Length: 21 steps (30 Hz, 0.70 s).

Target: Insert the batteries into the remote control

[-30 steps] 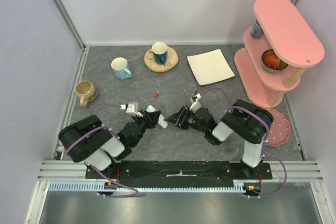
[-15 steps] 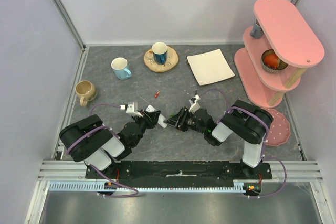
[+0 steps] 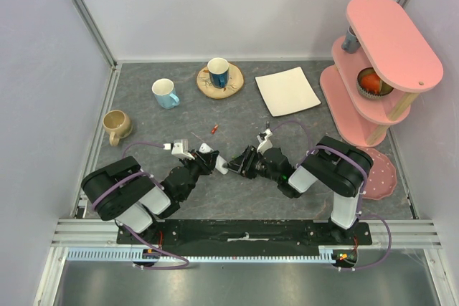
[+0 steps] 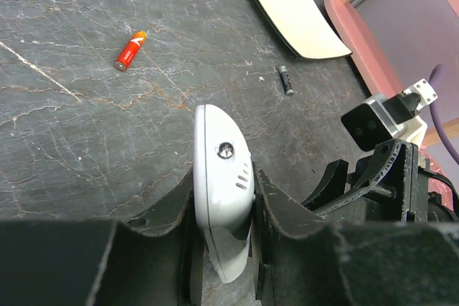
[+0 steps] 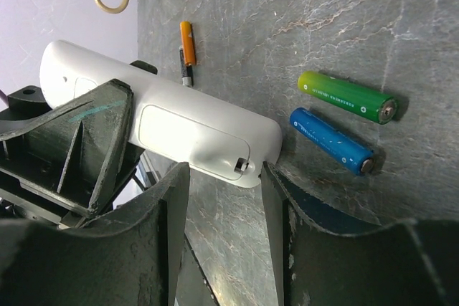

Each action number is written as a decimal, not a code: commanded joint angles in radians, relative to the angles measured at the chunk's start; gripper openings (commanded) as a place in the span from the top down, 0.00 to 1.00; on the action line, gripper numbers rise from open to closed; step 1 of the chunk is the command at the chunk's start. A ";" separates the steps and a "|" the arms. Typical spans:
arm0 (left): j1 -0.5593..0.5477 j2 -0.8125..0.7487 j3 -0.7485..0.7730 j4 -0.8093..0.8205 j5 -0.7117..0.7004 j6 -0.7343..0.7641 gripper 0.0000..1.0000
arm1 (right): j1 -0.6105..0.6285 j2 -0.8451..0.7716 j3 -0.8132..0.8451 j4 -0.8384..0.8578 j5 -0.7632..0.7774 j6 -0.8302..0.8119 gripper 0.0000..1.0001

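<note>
Plainly, no brand can be read: the print on the green battery (image 5: 346,97) and blue battery (image 5: 330,141) is too small. The left gripper (image 4: 224,184) is clenched on the remote control (image 4: 219,148), held edge-up above the bench (image 3: 237,116) near the middle of its near edge. The right gripper (image 5: 224,170) has fingers parted at the remote's free end; I cannot tell whether they pinch. An orange battery (image 4: 130,50) and a dark battery (image 4: 287,79) lie beyond, before the white plate (image 4: 294,5).
</note>
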 commanded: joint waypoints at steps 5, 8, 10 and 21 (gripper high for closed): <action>-0.019 0.030 -0.062 0.268 0.030 -0.024 0.98 | 0.006 -0.040 0.047 0.036 0.021 -0.019 0.48; -0.019 0.033 -0.062 0.268 0.025 -0.030 0.98 | 0.006 -0.047 0.040 0.054 0.024 -0.016 0.47; -0.021 0.033 -0.064 0.268 0.025 -0.033 0.98 | 0.006 -0.051 0.038 0.062 0.024 -0.014 0.47; -0.021 0.036 -0.065 0.268 0.019 -0.035 0.98 | 0.006 -0.061 0.030 0.077 0.014 -0.005 0.47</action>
